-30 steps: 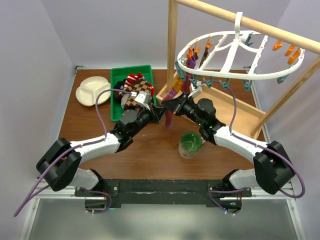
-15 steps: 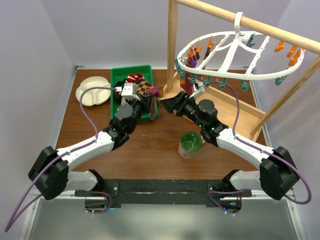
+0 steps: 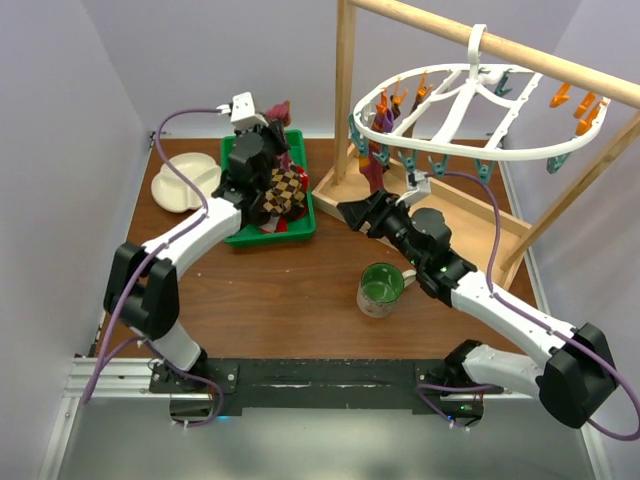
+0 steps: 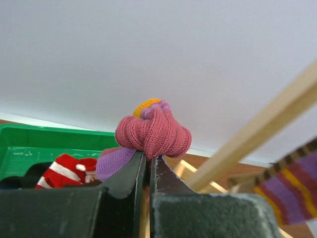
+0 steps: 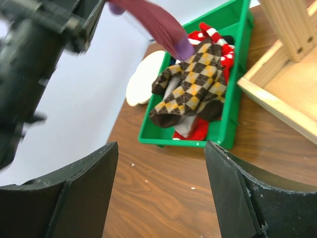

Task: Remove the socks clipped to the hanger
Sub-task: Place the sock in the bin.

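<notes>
left jaws pinch one maroon sock [image 4: 153, 134] above one green bin [image 5: 235, 94].

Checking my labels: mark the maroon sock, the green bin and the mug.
maroon sock [image 4: 153, 131]: left wrist view, on the bunched knit.
green bin [image 4: 39, 153]: left wrist view, on its inner wall.
mug [image 3: 381, 284]: top view, on its green inside.

You have nothing to read here. No lettering, label, brand or number can be made out on the socks [image 3: 285, 190], the bin [image 3: 270, 238], the mug [image 3: 380, 288] or the hanger [image 3: 478, 60] in any view.
</notes>
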Tool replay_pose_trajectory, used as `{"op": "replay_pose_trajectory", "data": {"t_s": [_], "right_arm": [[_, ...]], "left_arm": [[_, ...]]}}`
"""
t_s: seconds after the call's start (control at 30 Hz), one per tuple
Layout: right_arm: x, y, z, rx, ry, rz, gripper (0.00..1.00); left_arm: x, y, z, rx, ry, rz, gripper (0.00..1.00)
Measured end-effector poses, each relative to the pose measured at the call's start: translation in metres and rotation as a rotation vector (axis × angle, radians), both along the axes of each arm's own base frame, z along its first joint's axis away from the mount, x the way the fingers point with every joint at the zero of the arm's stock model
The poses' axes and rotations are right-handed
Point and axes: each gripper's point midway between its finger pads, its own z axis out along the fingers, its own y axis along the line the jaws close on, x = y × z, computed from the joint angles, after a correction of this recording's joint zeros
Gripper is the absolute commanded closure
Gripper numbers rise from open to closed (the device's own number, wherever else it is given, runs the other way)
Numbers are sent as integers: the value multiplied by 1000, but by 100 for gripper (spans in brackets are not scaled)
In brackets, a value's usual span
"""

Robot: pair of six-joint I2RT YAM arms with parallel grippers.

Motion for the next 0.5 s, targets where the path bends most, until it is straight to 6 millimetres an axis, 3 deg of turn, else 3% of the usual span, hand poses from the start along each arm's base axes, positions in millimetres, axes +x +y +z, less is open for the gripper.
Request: {"op": "replay_pose_trajectory", "data": {"t_s": [0.07, 0.17, 0.3, 0.4, 0.47, 0.5], "right_arm": [[-2, -3, 3, -7, -9, -6, 25], [-5, -9, 6, -14, -27, -22, 25], [-8, -14, -3, -32, -17, -30, 25], [-10, -18, -16, -52, 7, -40, 25], [-11, -21, -22, -63, 21, -46, 25], [-12, -21, -23, -65, 23, -46, 25]], "left_arm": [[14, 6, -12, 15, 26, 19, 100], [30, 18, -52, 41, 119, 44, 100], [39, 26, -135, 56, 314, 64, 100], [31, 27, -207, 73, 487, 63, 100], [19, 28, -245, 85, 591, 64, 100], [16, 29, -252, 84, 612, 67, 100]]}}
